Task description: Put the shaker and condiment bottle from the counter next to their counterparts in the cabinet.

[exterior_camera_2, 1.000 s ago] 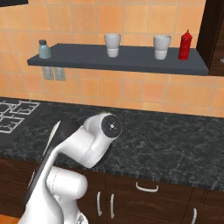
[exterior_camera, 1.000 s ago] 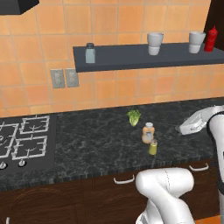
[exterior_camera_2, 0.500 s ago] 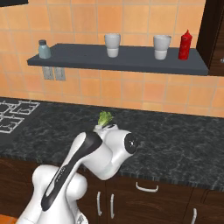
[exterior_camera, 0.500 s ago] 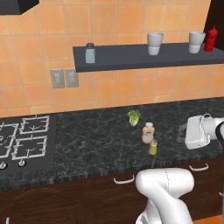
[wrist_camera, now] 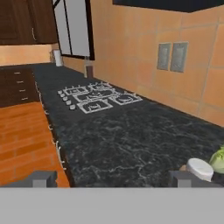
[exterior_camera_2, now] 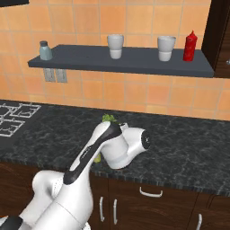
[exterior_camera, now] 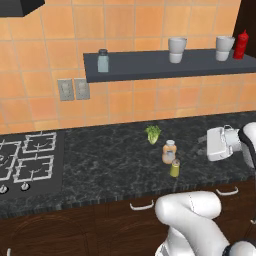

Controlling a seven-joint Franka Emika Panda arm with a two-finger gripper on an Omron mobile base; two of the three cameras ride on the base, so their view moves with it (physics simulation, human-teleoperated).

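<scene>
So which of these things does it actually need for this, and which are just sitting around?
Needed: shaker, condiment bottle, both on the counter; the cabinet with the grey-blue shaker and red bottle.

Lying about: two white cups, leafy green, stove burners, wall outlets.

Two white cups (exterior_camera: pixel 177 49), stove burners (exterior_camera: pixel 27 160)

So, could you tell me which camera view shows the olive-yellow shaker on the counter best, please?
The left base view: the shaker stands in full sight on the counter, just in front of the condiment bottle. In the right base view the arm covers nearly all of it. The hand view catches a white cap, probably the bottle's.
</scene>
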